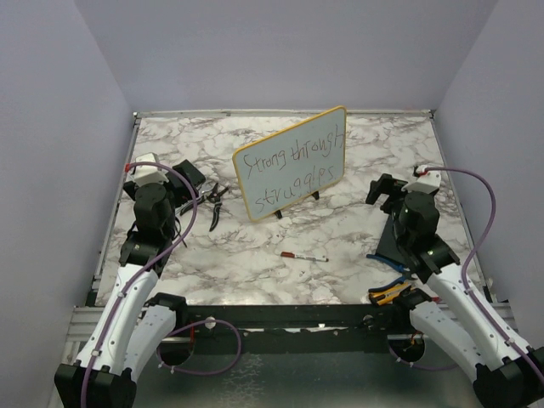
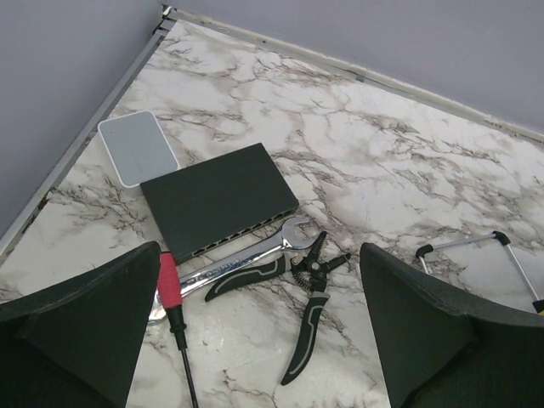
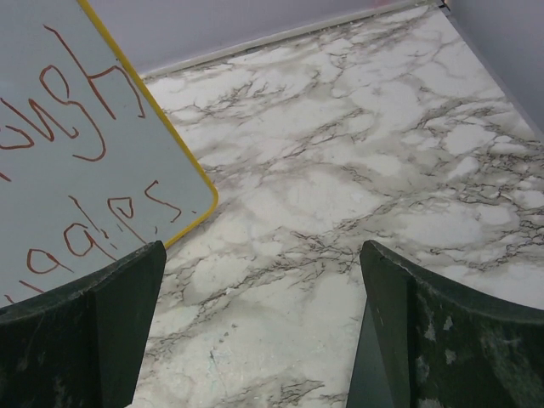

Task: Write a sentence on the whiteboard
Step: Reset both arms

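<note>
The sentence fills the whiteboard, standing mid-worktop, with the marker lying in front of it. Writing looks finished. The left gripper and right gripper gape wide, empty. The next move probably only calls for parking the arms.

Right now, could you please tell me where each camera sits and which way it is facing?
Top external: above and behind the bases, looking down the marble table at the whiteboard; both arms show.
Left wrist: on the left arm, facing the far-left corner over wrench and pliers; open left claw frames it.
Right wrist: on the right arm, facing the far-right corner past the whiteboard's edge; open right claw frames it.
Shared: top and right wrist show the sentence; top and left wrist, the pliers.
</note>
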